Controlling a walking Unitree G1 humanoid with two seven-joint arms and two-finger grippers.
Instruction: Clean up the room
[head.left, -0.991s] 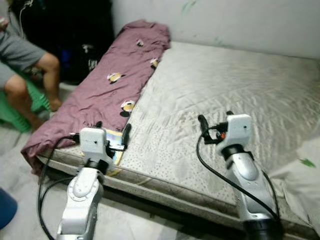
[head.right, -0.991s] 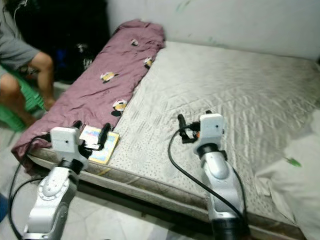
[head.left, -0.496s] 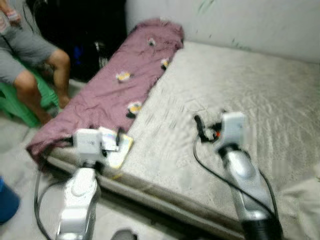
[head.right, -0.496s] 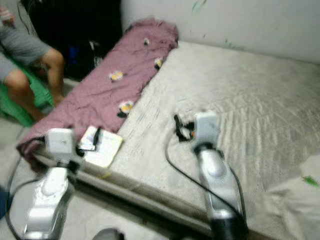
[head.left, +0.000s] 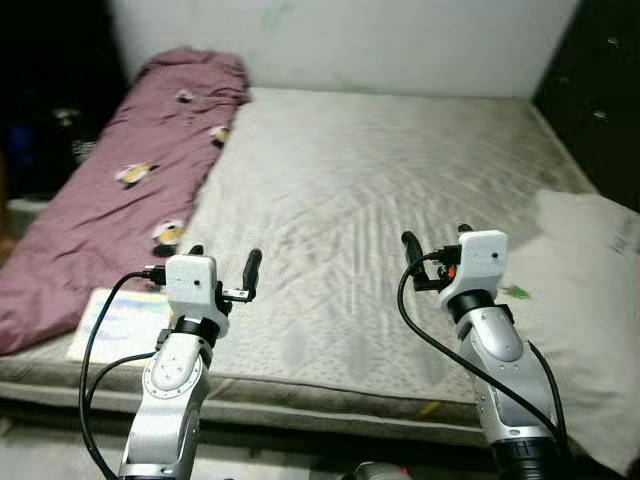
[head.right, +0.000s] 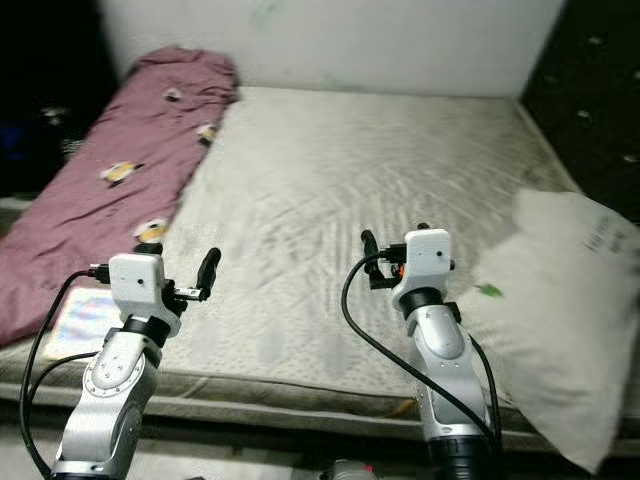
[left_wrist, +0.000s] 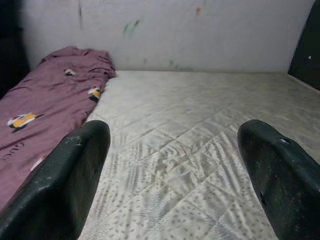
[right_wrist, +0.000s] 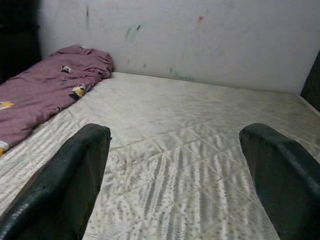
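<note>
Over the mattress (head.left: 380, 190), left gripper (head.left: 222, 268) and right gripper (head.left: 432, 245) hover empty, fingers spread

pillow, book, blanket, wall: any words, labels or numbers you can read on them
None can be read.
White pillow: faint grey print near its upper right corner, too blurred to read.
Book at the near left corner of the mattress: pale colourful cover, no legible text.
Maroon blanket: cartoon patches, no words.
Wall: paint smudges, no writing.
</note>
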